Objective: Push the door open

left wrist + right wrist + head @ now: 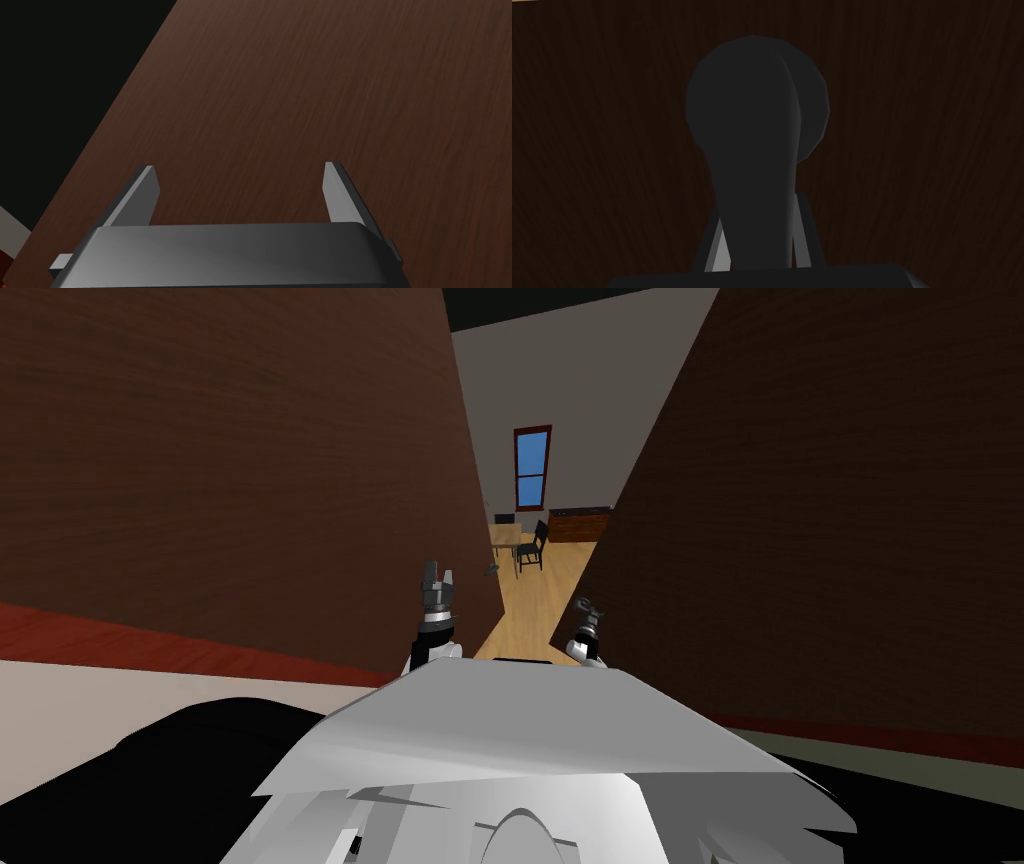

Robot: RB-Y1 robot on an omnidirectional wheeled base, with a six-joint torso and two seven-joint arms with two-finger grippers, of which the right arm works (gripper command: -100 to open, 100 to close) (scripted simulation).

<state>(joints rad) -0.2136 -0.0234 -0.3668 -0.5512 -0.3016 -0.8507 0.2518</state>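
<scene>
Our right gripper is closed on the dark door handle, its two thin fingers pressing the lever's sides where it rises from the gripper body; the round base plate of the lever sits behind it against the dark brown wooden door. In the head view this right gripper sits at the near edge of the door, which stands as a tall panel on our right. Our left gripper holds nothing, its fingers spread wide, and it faces a flat brown wood surface with a black area beside it. From the head, the left gripper is raised near the edge of that brown panel on our left. Between the two panels a gap shows a light wooden floor, a table with a dark chair, a low cabinet and a blue window.
</scene>
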